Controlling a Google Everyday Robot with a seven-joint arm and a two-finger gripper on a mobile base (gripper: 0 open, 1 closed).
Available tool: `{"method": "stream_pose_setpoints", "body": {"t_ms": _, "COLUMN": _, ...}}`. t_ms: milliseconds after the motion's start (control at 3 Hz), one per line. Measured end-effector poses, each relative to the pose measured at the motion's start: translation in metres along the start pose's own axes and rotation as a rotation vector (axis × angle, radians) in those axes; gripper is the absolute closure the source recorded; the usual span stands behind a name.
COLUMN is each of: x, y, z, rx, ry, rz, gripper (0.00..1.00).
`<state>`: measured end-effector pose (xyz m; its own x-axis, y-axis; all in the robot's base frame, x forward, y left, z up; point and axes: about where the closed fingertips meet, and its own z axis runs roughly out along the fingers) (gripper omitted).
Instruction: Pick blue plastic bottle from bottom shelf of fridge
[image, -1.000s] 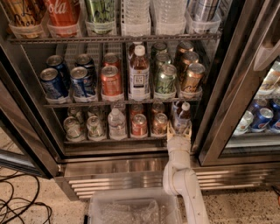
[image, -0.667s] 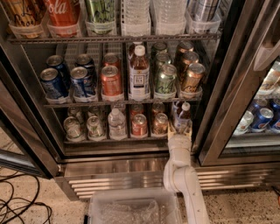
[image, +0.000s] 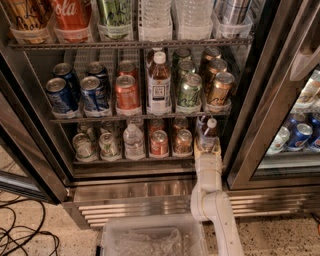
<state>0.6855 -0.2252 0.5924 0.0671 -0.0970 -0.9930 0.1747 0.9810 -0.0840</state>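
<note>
At right end of bottom shelf (image: 125, 161) of fridge (image: 125, 191): gripper (image: 207, 146) on white arm (image: 210, 192), set against base of blue plastic bottle (image: 209, 130); cannot tell whether clamped or apart. Bottle upright, rightmost in row, just beside small can (image: 183, 141). Further left, clear water bottle (image: 133, 142). Below, clear bin (image: 150, 235).

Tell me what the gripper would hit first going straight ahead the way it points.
The blue plastic bottle, most likely: the gripper sits right before it at the right end of the bottom shelf. Whether they already touch is unclear.
</note>
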Motion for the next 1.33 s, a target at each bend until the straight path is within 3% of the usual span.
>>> {"method": "stream_pose_setpoints", "body": {"t_ms": 333, "x": -0.023, "y": -0.013, "z": -0.020, "rx": 0.002, "ry": -0.049, "rz": 0.042, "gripper": 0.83}}
{"method": "stream_pose_setpoints", "body": {"t_ms": 667, "x": -0.038, "y": -0.017, "z": -0.037, "rx": -0.006, "ry": -0.089, "rz": 0.076, "gripper": 1.00}}
{"method": "stream_pose_setpoints", "body": {"t_ms": 1333, "x": -0.066, "y": -0.018, "z": -0.068, "rx": -0.046, "ry": -0.145, "rz": 0.118, "gripper": 1.00}}
